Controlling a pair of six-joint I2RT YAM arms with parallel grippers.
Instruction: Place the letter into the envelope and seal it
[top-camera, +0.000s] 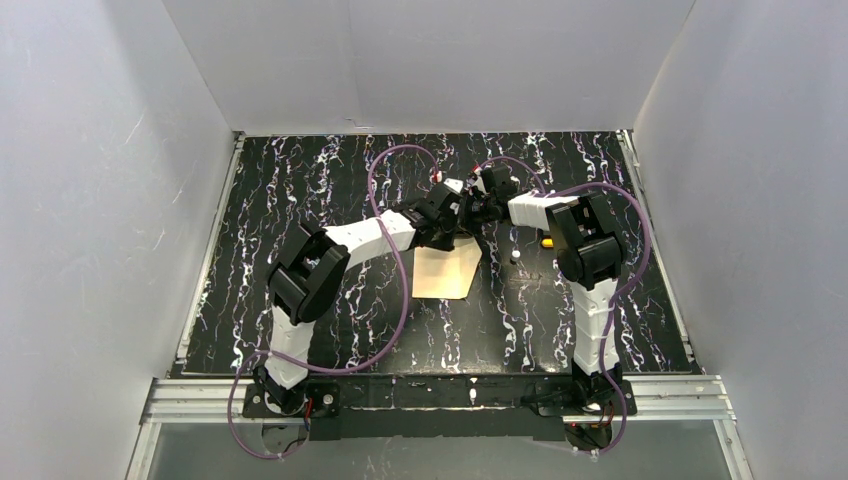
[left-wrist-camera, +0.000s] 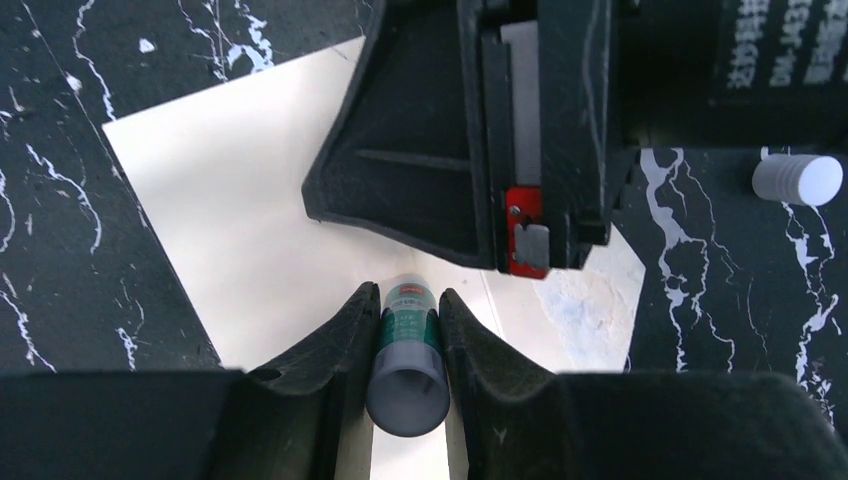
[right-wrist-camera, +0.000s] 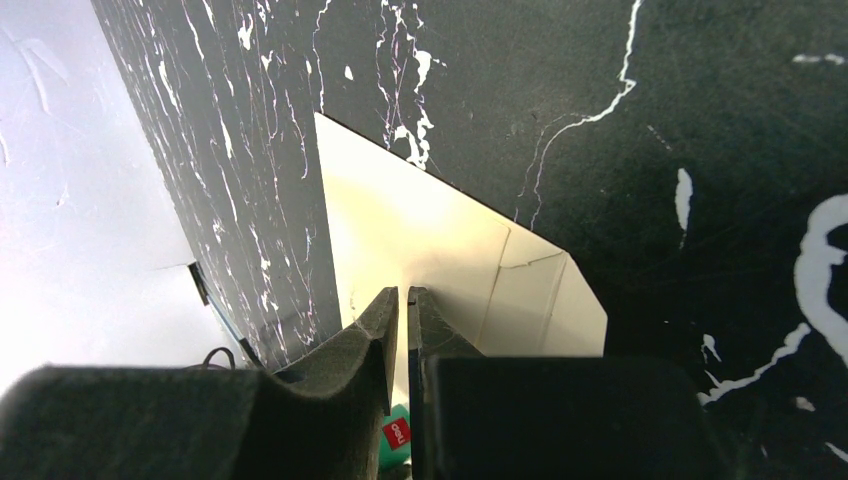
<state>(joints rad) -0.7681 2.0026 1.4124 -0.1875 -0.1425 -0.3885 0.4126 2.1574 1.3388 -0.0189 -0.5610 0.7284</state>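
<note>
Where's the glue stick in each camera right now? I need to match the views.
Top external: cannot be made out; look at the far edge of the envelope.
Left wrist: bottom centre, the glue stick pinched in the left gripper.
Right wrist: bottom edge, a green sliver with a red label, below the right gripper.
Shared landmark: the envelope, in all three views.

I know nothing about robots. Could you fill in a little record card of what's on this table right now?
Surface: black marbled table
Paper: cream envelope, lying flat, pointed flap open
Left claw: clamped on a glue stick
Right claw: over the envelope, fingers nearly together, grip unclear
Loose item: small white cap on the table
</note>
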